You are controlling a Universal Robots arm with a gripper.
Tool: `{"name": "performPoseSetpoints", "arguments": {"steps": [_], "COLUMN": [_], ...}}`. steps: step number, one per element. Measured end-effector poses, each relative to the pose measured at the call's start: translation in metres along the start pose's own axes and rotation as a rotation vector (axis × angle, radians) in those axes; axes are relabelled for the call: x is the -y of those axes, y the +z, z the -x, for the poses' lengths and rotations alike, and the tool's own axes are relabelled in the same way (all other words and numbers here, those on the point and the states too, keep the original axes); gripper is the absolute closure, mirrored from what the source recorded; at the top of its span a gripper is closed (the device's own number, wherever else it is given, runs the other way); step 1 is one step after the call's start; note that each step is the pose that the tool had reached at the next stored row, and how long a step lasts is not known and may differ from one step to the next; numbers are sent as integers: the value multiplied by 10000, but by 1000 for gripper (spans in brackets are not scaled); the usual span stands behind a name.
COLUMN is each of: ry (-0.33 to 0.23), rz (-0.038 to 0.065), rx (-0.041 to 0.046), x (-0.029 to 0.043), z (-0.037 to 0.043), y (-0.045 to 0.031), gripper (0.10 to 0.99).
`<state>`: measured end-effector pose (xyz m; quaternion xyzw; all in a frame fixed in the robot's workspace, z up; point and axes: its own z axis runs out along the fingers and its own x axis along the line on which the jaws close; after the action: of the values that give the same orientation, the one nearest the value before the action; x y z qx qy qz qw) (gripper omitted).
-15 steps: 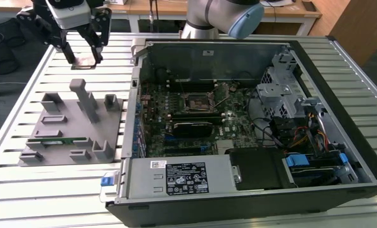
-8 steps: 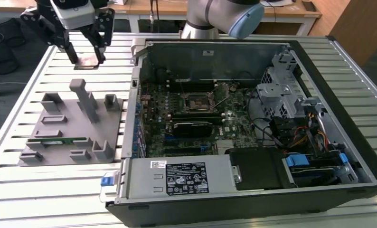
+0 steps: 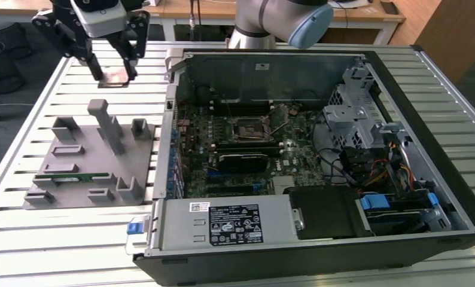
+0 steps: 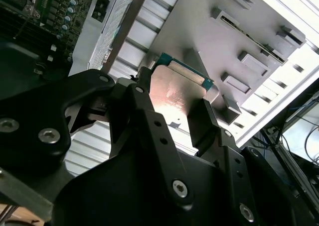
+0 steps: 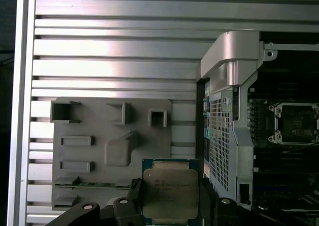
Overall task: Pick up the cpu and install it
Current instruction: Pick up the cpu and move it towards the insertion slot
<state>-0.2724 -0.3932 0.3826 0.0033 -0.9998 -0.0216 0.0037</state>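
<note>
1. Cpu [image 5: 171,191] is the nearest thing to the wrist cameras. It is a flat square chip with a pale metal lid and a thin green edge, pinched by two opposite edges between the gripper's [image 3: 115,75] dark fingers [image 4: 203,120]. The jaws are clenched on it, with its lid facing the first wrist view.
2. The chip hangs in the air, touching nothing but the fingers. The hold is on thin edges alone, so I judge that a small jolt could tilt it or let it slide out.
3. Beneath it lies the grey fixture block [image 5: 112,136], with a green memory stick [image 5: 92,184] resting in one slot. The block sits on the slatted metal table [image 5: 114,52]. A dropped chip would hit these hard ridges and could be damaged on its underside.
4. Farther off, toward the exterior view's right, stands the open computer case [image 3: 301,263]. Its raised side wall lies between the chip and the board, and a low pass over it could knock the chip askew.
5. Farthest is the empty processor socket [image 3: 249,127] on the motherboard, well apart from the chip. A chip that arrives tilted or wrongly turned would likely damage the socket's contacts.
</note>
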Motion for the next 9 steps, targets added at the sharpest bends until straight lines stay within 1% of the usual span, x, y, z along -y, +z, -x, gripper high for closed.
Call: {"name": "performPoseSetpoints", "arguments": {"steps": [9], "ry": [0], "rz": [0], "rx": [0], "x": [1], "z": [91], "y": [3], "gripper": [545]}}
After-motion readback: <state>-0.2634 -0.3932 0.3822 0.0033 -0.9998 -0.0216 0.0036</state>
